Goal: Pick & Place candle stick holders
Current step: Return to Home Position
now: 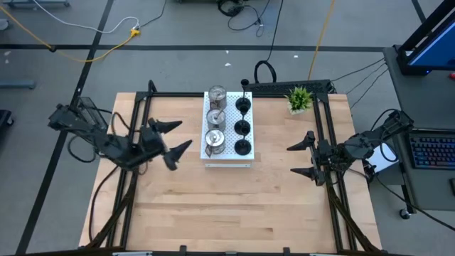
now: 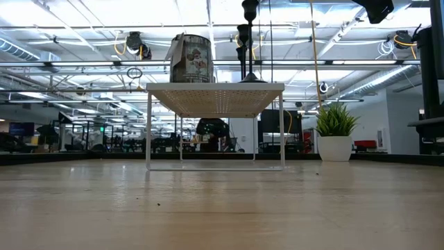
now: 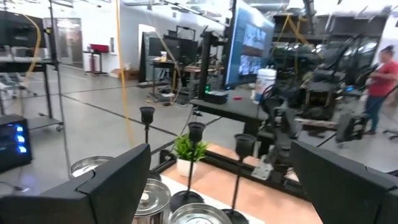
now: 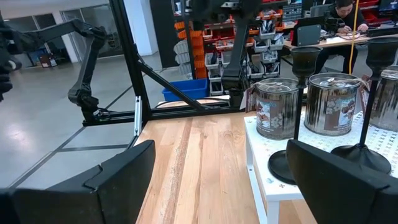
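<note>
From above, the left gripper, wide and empty, is seen just beside the white shelf bearing the silver tins and black candle stick holders in two rows; it is probably best drawn back level, clear of the shelf. The right gripper, also wide, is held well apart. At table height, the wooden table, a potted plant and an open workshop are shown. Spread fingers are confirmed by both wrist views.

Grey floor, bright ceiling lights

Black holders, tops out of frame
</note>
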You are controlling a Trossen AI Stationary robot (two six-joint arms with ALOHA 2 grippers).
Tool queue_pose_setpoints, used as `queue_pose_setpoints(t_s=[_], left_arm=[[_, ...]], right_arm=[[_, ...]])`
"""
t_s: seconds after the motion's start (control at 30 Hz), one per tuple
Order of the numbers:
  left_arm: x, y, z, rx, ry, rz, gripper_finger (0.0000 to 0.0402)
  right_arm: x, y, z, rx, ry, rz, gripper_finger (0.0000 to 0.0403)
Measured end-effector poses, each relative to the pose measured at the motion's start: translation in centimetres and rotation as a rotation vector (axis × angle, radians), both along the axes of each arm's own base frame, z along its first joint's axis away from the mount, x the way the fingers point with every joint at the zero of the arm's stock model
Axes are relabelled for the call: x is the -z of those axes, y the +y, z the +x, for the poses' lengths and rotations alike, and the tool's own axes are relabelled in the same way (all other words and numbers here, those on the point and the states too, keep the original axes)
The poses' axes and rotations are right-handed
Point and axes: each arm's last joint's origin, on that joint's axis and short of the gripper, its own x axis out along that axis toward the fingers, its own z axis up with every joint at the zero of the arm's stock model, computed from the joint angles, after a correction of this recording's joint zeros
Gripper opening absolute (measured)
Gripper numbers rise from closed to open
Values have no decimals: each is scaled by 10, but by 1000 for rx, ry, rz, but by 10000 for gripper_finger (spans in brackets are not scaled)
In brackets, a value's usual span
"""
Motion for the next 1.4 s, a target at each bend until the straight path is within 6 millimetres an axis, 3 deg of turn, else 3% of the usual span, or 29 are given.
queue_pose_setpoints(t_s=[0.4, 0.7, 0.87, 1.07, 1.27, 1.33, 1.4], left_arm=[[6, -10, -8, 77, 75, 27, 390], [20, -10, -9, 85, 104, -118, 378], [26, -9, -8, 105, 146, -147, 301], [32, -5, -8, 174, 224, -132, 158], [32, 9, -19, 240, 297, -120, 29], [30, 14, -24, 239, 292, -127, 8], [29, 18, -29, 245, 284, -121, 12]], right_arm=[[0, 0, 0, 1, -1, 23, 354], [1, 1, 2, 6, 13, 70, 354], [3, 0, 5, 65, 24, 56, 354], [4, -1, 9, 200, 19, 72, 354], [-3, -1, 10, 201, -38, 120, 354], [-3, -2, 10, 241, -43, 88, 354], [-3, -4, 10, 328, -50, 79, 350]])
